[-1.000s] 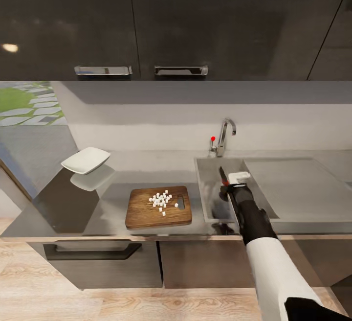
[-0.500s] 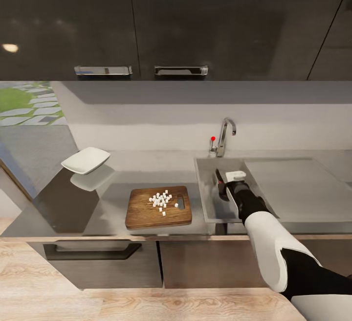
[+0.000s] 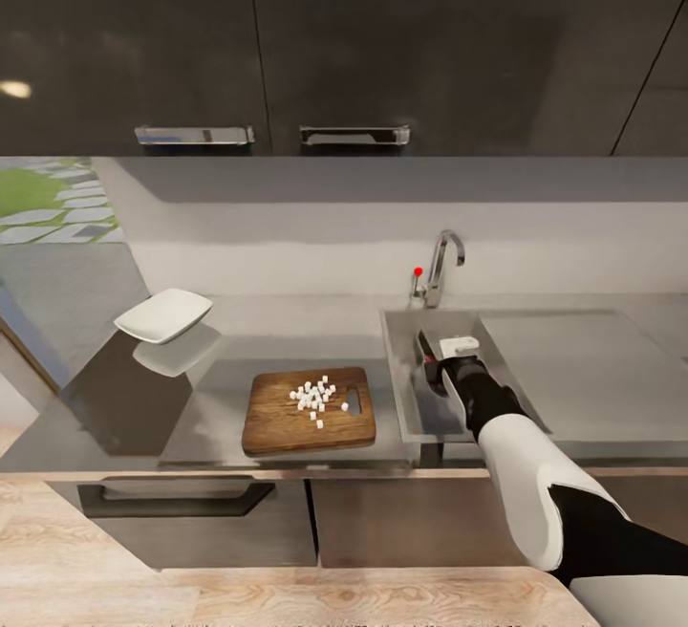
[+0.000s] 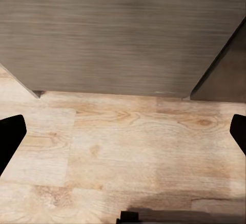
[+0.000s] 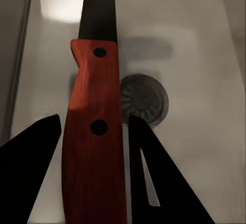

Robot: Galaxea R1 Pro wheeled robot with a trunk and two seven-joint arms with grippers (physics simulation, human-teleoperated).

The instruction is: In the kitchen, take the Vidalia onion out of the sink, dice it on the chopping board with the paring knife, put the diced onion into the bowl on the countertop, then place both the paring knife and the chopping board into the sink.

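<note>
- One long grey countertop (image 3: 287,321) runs beneath dark upper cabinets (image 3: 287,34).
- Its right end holds the stainless sink (image 3: 406,388), with the chrome tap (image 3: 441,264) at the back edge and a flat drainboard (image 3: 573,359) to the right of the basin.
- Near the front edge, just left of the sink, lies the wooden chopping board (image 3: 287,417), with small white diced onion (image 3: 315,395) pieces scattered on it.
- At the left end sits the white bowl (image 3: 164,314), well apart from the board.
- Down in the basin, the right gripper (image 5: 92,126) is clenched on the paring knife (image 5: 95,131); its red handle sits between the fingers, dark blade pointing away, beside the round drain (image 5: 146,98).
- Over wooden flooring (image 4: 123,147) before a cabinet front, the left gripper (image 4: 123,129) stands spread wide, holding nothing.
</note>
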